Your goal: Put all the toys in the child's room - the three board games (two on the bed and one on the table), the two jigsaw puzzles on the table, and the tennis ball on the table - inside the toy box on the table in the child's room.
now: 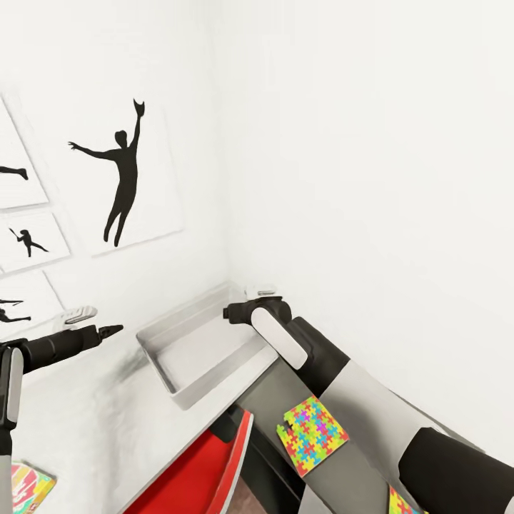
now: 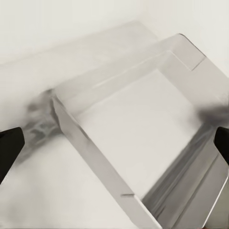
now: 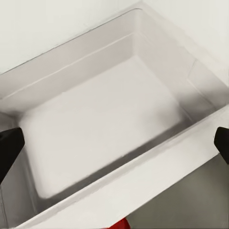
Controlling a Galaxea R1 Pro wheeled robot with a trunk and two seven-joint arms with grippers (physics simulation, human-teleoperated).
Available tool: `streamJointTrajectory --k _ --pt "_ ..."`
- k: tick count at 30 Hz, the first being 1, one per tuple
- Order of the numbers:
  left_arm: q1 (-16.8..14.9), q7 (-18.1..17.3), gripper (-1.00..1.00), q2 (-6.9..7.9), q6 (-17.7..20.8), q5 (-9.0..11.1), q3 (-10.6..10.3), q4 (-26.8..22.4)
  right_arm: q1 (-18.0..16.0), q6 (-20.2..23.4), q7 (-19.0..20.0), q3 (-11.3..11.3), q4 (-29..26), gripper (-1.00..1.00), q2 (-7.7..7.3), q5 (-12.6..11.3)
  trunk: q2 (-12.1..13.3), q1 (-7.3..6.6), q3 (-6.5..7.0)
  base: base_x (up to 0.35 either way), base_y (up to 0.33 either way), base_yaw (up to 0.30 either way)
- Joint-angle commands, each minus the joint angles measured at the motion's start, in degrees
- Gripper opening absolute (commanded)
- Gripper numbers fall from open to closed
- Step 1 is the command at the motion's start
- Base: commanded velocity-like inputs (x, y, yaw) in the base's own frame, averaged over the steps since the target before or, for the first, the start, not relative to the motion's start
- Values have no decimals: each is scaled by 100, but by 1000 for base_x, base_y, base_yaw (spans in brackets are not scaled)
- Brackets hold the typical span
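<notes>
At the far left, a corner of a board game lay on the table. The left gripper hovered above the table beside the toy box, released, holding nothing. The toy box sat near the wall corner and its floor looked bare — no toy was inside, so the whole task seemed left to do. The right gripper hung over the far rim, spread wide and empty. Further right, one jigsaw puzzle lay near the table edge above the red chair — room there was narrow.
</notes>
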Motion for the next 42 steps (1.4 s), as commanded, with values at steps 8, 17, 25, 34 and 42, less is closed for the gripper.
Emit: streamJointTrajectory --k 8,17,25,34,42 --pt "-8 -54 100 -1 25 -51 3 -4 -9 0 -55 18 -11 100 0 -54 -13 5 -12 34 9 25" --pt "-8 -54 100 -1 25 -51 3 -4 -9 -1 -46 19 -11 100 0 -53 -13 5 -12 108 11 2" --pt "-8 -54 100 -1 25 -58 0 -4 -9 -2 -45 19 -11 100 0 -55 -13 5 -12 80 91 0" --pt "-8 -54 100 -9 25 -54 3 -4 -9 15 -20 19 -6 100 0 -61 -13 5 -12 6 8 0" --pt "-8 -54 100 -9 25 -54 -4 -4 -9 23 -8 11 10 100 0 -69 -13 5 -12 0 0 0"
